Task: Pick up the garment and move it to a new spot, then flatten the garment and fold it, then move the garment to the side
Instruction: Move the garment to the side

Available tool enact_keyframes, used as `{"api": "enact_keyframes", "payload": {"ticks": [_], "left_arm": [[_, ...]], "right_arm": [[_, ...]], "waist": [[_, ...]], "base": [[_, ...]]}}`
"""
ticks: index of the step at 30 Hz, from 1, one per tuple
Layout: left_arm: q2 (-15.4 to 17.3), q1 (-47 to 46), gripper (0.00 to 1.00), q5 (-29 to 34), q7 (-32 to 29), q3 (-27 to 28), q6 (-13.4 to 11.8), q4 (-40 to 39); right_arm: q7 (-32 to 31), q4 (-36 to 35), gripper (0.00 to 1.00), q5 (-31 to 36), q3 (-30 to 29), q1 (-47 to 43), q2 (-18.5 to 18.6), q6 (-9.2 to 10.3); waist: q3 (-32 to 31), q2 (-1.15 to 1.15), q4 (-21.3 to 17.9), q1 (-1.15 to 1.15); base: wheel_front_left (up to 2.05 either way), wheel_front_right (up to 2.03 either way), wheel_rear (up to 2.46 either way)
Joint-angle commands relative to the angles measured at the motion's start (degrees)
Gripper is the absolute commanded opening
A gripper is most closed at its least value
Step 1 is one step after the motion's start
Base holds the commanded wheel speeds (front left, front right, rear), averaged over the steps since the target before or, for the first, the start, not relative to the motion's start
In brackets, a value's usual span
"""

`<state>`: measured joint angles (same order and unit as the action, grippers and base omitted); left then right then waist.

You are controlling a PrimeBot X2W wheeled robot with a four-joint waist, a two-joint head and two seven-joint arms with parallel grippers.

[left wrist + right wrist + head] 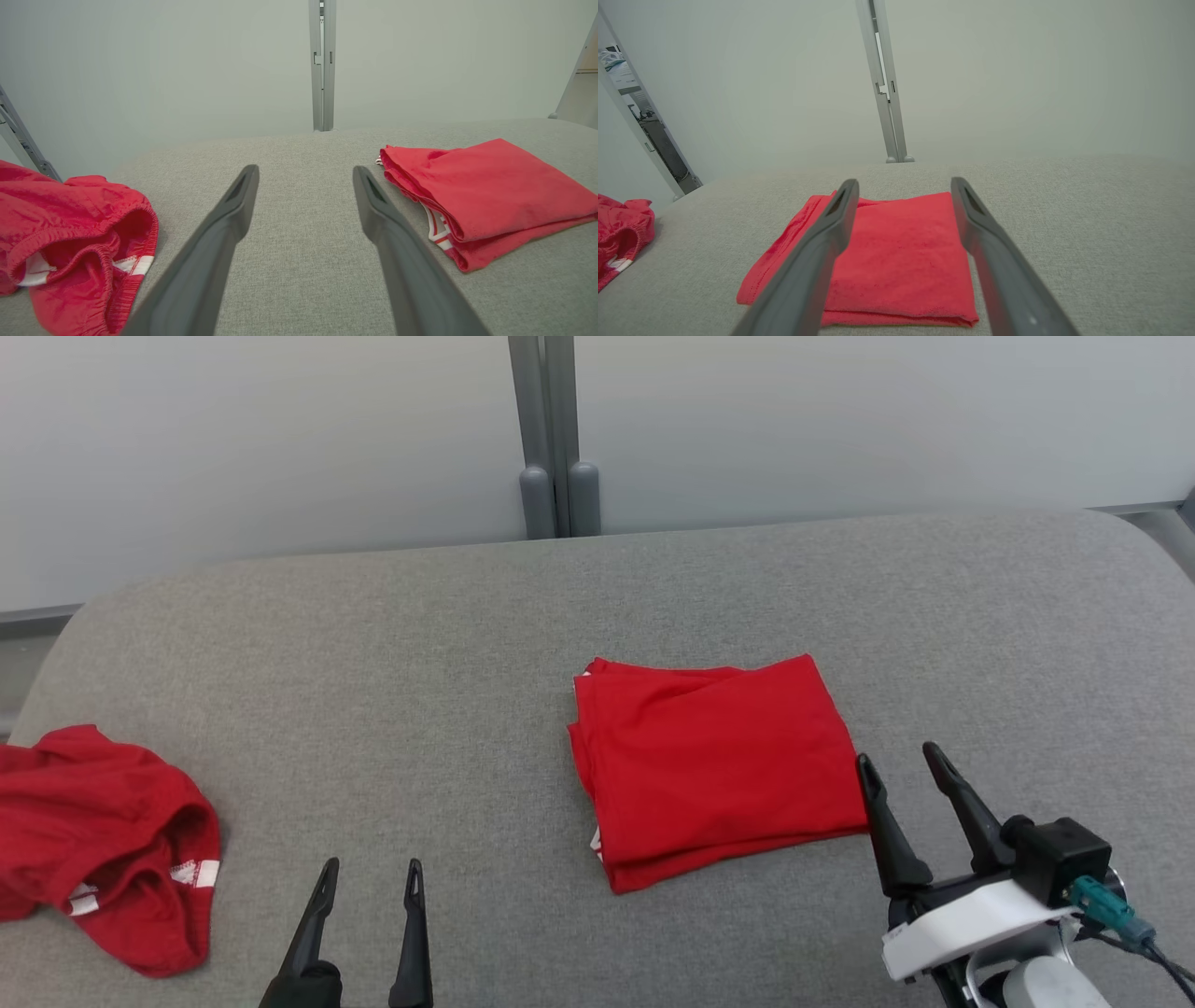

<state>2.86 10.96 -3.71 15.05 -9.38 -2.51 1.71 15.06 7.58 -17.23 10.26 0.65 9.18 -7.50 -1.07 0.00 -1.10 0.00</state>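
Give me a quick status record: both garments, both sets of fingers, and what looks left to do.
surface: gray padded surface
folded garment: red, neat rectangle, right of centre
crumpled garment: red with white trim, bunched at far left
left fingers: open, empty, over bare surface between the garments
right fingers: open, empty, at folded garment's right edge
left to do: probably moving the folded garment aside

Robot lab or test booth, not a home; plain pale partition panels joined by a grey metal post close off the back; the bench is a grey fabric-covered pad with rounded corners; angled metal brace at the side; through a gap in the right wrist view, a dark rack with cables, too blurred to detail.
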Motion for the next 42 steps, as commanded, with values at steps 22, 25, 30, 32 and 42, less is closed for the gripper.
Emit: {"api": "enact_keyframes", "payload": {"ticks": [22, 25, 30, 32, 42], "left_arm": [[0.08, -9.60, 1.00, 0.56, 0.16, -3.72, 0.77, -1.98], [0.08, -10.94, 1.00, 0.37, 0.16, -4.53, 0.80, -1.75], [0.08, -12.53, 1.00, 0.13, 0.16, -5.73, 0.32, -1.60], [0.08, -12.94, 1.00, 0.00, 0.16, -6.05, 0.10, -1.46], [0.08, -13.85, 1.00, 0.50, 0.16, -6.15, -0.02, -0.53]], "right_arm": [[-14.08, 9.18, 1.00, -55.80, 15.50, 19.89, 24.18, 0.02], [-17.51, 9.08, 1.00, -59.82, 16.38, 21.33, 26.33, 0.02], [-20.78, 10.03, 1.00, -63.46, 17.65, 23.22, 28.42, 0.02], [-21.87, 10.35, 1.00, -63.88, 18.52, 23.74, 28.86, 0.02], [-21.26, 9.83, 0.00, -62.96, 21.41, 26.96, 31.47, 0.02]], "waist": [[15.57, 0.00, 4.92, 0.00], [17.20, 0.00, 5.48, 0.00], [19.17, 0.00, 6.15, 0.00], [19.62, 0.00, 6.31, 0.00], [20.77, 0.00, 5.48, 0.00]], "base": [[0.00, 0.00, 0.00], [0.00, 0.00, 0.00], [0.00, 0.00, 0.00], [0.00, 0.00, 0.00], [0.00, 0.00, 0.00]]}}
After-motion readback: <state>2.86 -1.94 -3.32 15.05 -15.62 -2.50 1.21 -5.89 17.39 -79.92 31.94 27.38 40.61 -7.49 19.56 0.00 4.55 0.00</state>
